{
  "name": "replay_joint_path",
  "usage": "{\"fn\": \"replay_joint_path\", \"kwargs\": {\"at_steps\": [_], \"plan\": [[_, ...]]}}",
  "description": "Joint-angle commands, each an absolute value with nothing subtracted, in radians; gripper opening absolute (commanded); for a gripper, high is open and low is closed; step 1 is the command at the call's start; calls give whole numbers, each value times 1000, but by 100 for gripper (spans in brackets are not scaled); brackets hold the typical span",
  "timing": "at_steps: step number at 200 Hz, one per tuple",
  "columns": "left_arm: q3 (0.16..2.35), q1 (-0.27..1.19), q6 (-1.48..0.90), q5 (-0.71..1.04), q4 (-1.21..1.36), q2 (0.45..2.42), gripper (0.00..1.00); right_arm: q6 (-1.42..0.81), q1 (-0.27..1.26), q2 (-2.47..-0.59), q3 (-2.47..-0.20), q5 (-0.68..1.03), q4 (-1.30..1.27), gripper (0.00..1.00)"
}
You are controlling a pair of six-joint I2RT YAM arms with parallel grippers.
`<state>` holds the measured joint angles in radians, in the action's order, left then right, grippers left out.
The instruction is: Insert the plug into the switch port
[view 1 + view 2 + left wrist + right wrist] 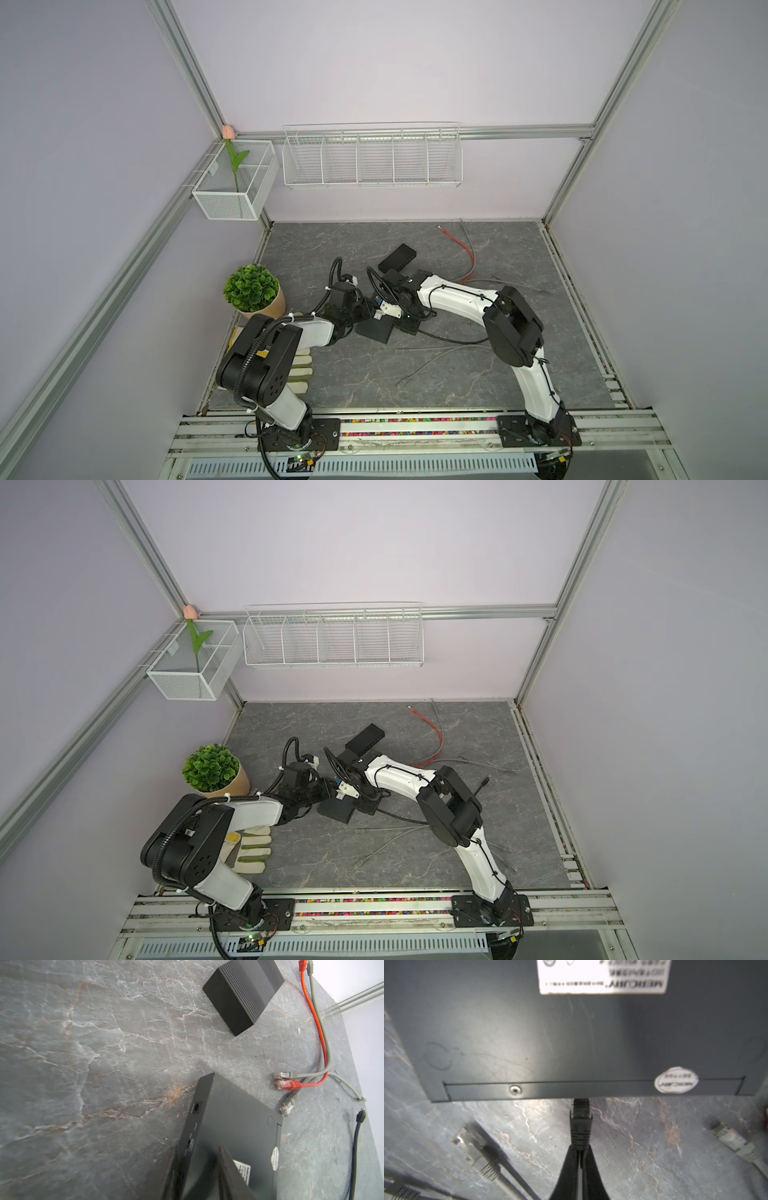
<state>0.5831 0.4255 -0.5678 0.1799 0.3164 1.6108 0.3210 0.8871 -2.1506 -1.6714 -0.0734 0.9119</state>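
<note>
In both top views the switch (376,331) (336,812) is a small dark slab near the middle of the counter (357,386); the plug cannot be made out there.

The left wrist view shows the left claw (198,1153) pinching the switch's smooth matte shell. A ribbed black box (243,995) and a red cable (294,1085) lie beyond on veined grey stone.

Only the right wrist view shows the plug (580,1124). It is black with a ridged boot, pinched in the right claw (580,1152), its tip at the switch's edge between a screw (515,1089) and a round sticker (676,1082).
</note>
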Motion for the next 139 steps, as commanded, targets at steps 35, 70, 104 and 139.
{"fn": "replay_joint_path", "kwargs": {"at_steps": [35, 70, 104, 139], "plan": [[567, 454, -568, 225, 279, 1620, 33, 306, 895, -2108, -1657, -26, 801, 7], [557, 454, -564, 228, 282, 1624, 33, 297, 893, -2099, -1650, -20, 756, 7], [546, 456, -564, 241, 294, 1625, 32, 290, 890, -2060, -1595, -4, 669, 7], [541, 457, -566, 255, 306, 1628, 32, 291, 887, -2016, -1543, 34, 580, 7]]}}
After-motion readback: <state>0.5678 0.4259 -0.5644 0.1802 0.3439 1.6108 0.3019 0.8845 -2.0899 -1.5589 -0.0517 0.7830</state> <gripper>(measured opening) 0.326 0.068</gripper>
